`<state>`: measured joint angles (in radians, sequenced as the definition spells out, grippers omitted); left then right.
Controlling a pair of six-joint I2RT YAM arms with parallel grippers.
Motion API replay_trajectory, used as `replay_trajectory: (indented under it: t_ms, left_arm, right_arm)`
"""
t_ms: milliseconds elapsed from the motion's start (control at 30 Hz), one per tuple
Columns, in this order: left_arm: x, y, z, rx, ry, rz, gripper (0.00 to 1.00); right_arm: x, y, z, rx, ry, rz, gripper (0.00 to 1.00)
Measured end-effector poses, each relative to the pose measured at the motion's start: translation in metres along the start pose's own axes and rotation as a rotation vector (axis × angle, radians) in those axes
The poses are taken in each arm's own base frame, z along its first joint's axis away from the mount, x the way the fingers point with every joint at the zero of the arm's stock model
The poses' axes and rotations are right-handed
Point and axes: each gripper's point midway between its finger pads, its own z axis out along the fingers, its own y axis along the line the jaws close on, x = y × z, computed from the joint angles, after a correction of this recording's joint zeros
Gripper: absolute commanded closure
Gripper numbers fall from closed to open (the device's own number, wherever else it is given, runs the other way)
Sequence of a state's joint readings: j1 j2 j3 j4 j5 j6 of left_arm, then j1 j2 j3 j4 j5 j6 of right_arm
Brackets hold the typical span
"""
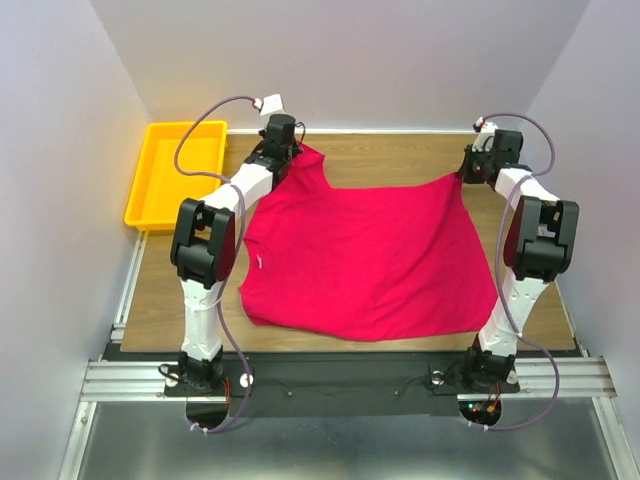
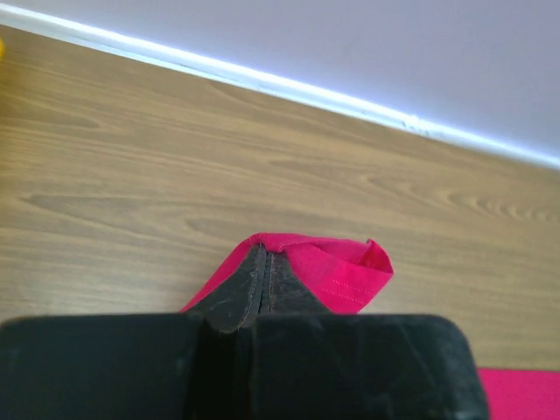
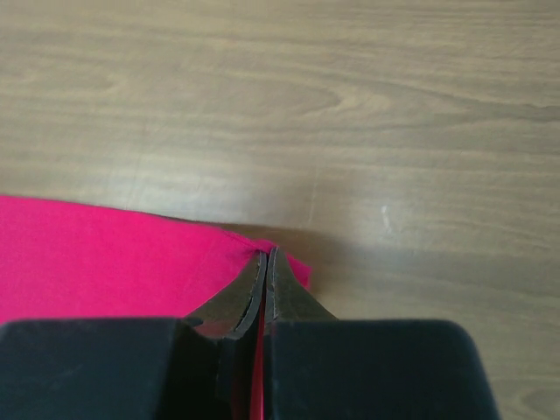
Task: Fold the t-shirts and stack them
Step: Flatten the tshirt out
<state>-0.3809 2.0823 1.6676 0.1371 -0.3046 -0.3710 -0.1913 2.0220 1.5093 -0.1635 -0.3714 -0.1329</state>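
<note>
T-shirt (image 1: 370, 260): red, spread mostly flat on table (image 1: 400, 150), filling the middle. Neck label (image 1: 258, 262) shows near its left edge, so it lies sideways to the arms.
Far edge: sags in a curve between the two pinched corners, both drawn out toward the back of the table.
Near edge: loose on the wood, a bit rumpled at the near-left corner.
Left gripper (image 2: 265, 255): jaws pressed together on the far-left corner. Stitched hem pokes out past the tips, well above the wood.
Right gripper (image 3: 267, 258): jaws clamped on the far-right corner, cloth caught between the fingers, red trailing off to its left.
Tray (image 1: 165, 195): yellow, far left beside the table edge, well apart from the shirt.
Done: looks like only the spreading-out and the two-corner grip. Creases visible near the right grip, and cloth folded over at the left tips.
Left: probably every fold, then placing on a stack. Only one shirt in view, so no stack to judge.
Progress call: early, first fold still to come, I'd say.
Next move needs: both corners drawn together a little further toward the back, kept level so the thin cloth doesn't skew, then let go.
Risk: fabric could slip from a tip pinch or bunch in the middle.
</note>
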Motion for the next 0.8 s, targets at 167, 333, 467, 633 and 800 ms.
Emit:
replay_trajectory:
  t_ms: [167, 333, 467, 633, 800]
  left_arm:
    - [-0.019, 0.018, 0.013, -0.054, -0.041, -0.064, 1.00]
    - [-0.013, 0.024, 0.044, -0.053, -0.025, -0.084, 1.00]
    - [0.007, 0.025, 0.057, -0.054, 0.025, -0.071, 1.00]
    - [0.008, 0.019, 0.064, -0.037, 0.038, -0.072, 1.00]
    - [-0.009, 0.010, 0.064, -0.012, 0.019, -0.082, 1.00]
  right_arm:
    - [-0.008, -0.016, 0.022, 0.098, -0.025, 0.039, 0.99]
    - [-0.024, -0.031, 0.036, 0.167, -0.067, 0.067, 1.00]
    - [-0.028, -0.037, 0.041, 0.191, -0.078, 0.078, 0.99]
    - [-0.027, -0.045, 0.050, 0.221, -0.083, 0.106, 0.99]
    - [-0.023, -0.048, 0.056, 0.235, -0.077, 0.124, 0.99]
